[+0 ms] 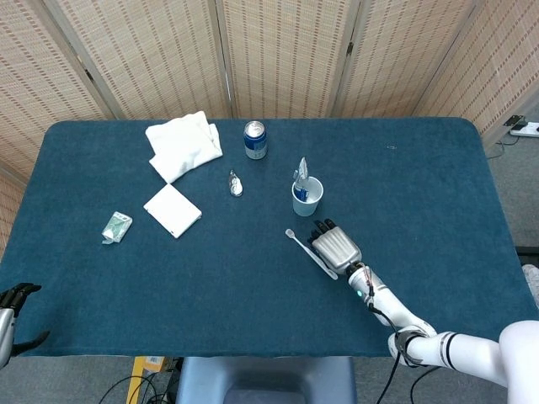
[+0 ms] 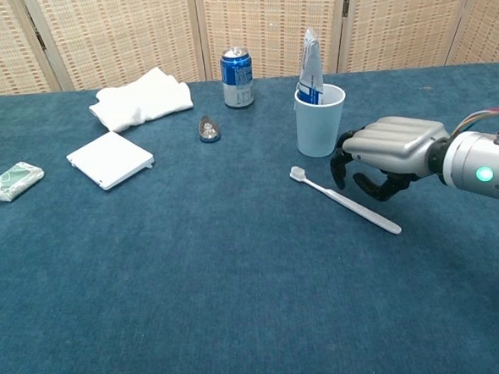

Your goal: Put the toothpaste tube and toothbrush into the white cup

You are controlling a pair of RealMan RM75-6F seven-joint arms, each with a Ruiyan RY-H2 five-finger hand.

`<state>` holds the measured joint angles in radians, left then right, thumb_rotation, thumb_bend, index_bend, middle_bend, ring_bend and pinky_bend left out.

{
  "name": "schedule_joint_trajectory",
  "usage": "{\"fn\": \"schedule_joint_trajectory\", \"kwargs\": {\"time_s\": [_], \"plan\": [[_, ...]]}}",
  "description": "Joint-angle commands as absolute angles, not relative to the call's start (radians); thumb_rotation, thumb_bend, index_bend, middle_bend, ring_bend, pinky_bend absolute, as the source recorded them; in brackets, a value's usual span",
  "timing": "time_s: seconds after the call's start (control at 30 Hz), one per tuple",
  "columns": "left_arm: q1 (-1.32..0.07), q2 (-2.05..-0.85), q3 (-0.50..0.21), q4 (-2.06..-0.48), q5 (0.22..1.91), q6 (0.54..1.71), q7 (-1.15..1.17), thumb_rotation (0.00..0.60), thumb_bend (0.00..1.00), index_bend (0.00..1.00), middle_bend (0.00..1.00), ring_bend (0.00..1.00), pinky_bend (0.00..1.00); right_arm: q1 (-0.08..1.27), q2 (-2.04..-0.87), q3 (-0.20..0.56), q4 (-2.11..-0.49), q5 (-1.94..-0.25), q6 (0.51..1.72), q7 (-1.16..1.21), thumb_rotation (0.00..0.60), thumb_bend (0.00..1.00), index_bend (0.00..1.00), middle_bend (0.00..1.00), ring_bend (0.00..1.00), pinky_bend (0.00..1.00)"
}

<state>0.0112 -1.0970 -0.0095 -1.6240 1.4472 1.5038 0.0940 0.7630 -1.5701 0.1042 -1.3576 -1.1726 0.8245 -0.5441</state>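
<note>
Half of our left hand (image 1: 15, 310) is cut off at the head view's edge, so we cannot tell its pose. Our right hand (image 2: 389, 152) hovers with fingers loosely curled, holding nothing, above the toothbrush (image 2: 343, 200), which lies flat, bristles toward the white cup (image 2: 319, 120). The toothpaste tube (image 2: 309, 69) stands inside the cup.

The toothpaste tube (image 2: 309, 69) is standing upright inside the white cup (image 2: 319, 123); the white toothbrush (image 2: 344, 201) is lying flat on the cloth just before it.
</note>
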Motion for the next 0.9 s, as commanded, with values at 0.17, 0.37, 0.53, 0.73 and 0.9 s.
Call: {"fn": "schedule_joint_trajectory", "kwargs": {"time_s": [0.17,0.37,0.53,0.73,0.9], "plan": [[0.014,-1.102,-0.007,-1.612,1.446,1.503,0.084,0.6,0.19,0.26,0.25,0.27,0.28,0.786,-1.613,0.108,-1.314,-1.145,0.831,-0.588,0.6,0.85,0.4,0.29,0.08,0.13],[0.015,-1.107,-0.007,-1.603,1.443,1.5,0.078,0.6,0.19,0.26,0.25,0.27,0.28,0.795,-1.641,0.101,-1.276,-1.159,0.836,-0.583,0.6,0.85,0.4,0.29,0.08,0.12],[0.017,-1.108,-0.008,-1.599,1.443,1.502,0.074,0.6,0.19,0.26,0.25,0.27,0.28,0.8,-1.658,0.087,-1.286,-1.202,0.848,-0.564,0.6,0.84,0.4,0.29,0.08,0.11],[0.021,-1.108,-0.005,-1.594,1.44,1.502,0.069,0.6,0.19,0.26,0.25,0.27,0.28,0.791,-1.638,0.049,-1.341,-1.271,0.867,-0.545,0.6,0.84,0.4,0.29,0.08,0.11],[0.023,-1.11,-0.004,-1.591,1.442,1.505,0.065,0.6,0.19,0.26,0.25,0.27,0.28,0.766,-1.619,0.035,-1.373,-1.327,0.928,-0.524,0.6,0.82,0.4,0.29,0.08,0.11]]}}
